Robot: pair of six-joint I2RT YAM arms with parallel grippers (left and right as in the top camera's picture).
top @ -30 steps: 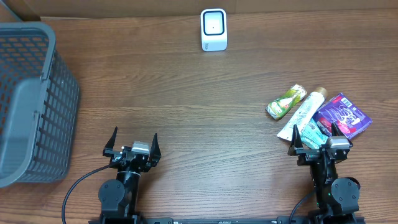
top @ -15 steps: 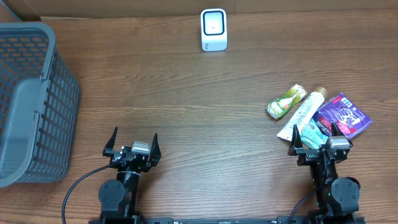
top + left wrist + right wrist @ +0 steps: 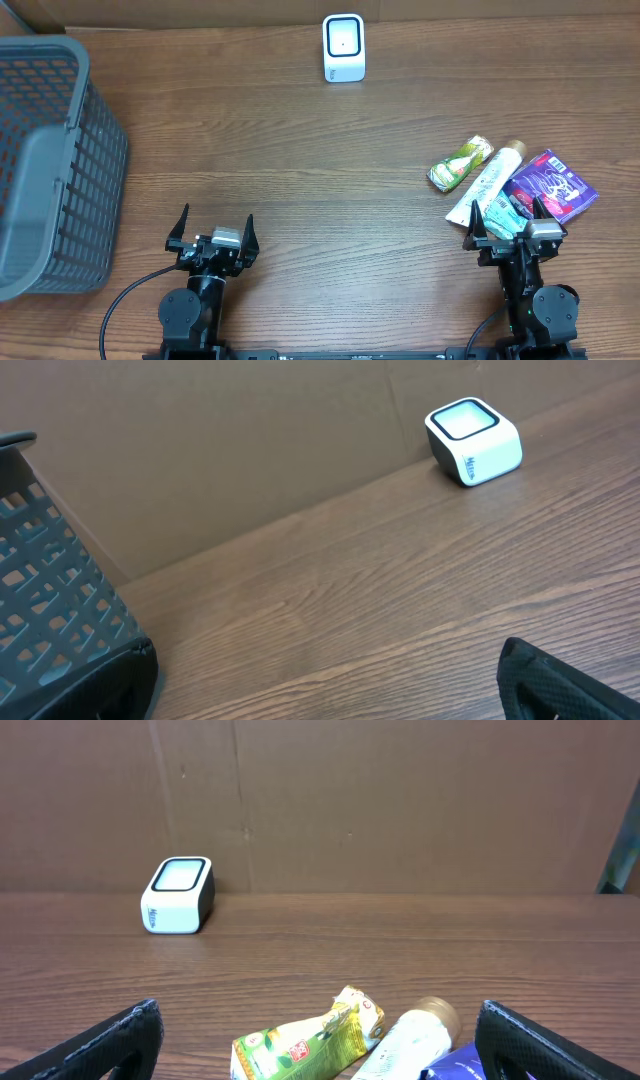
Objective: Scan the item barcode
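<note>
Items (image 3: 530, 185) – green pouch (image 3: 461, 163), white tube (image 3: 487, 180), purple packet (image 3: 555, 188) – lie bunched on the right in the overhead, right by the right gripper (image 3: 509, 222). It and the left gripper (image 3: 213, 232) sit low at the near edge, jaws wide, holding nothing. Left wrist: scanner (image 3: 474, 441) far ahead. Right wrist: pouch and tube close below.

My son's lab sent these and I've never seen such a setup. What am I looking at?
Two robot arms sit at a wooden table. One picture looks down from above; the other two come from cameras on each wrist. On the table: a white scanner at the far edge, a grey basket on the left, and on the right a green pouch, a tube and a purple packet. The left end effector and right end effector are both open and hold nothing.
</note>
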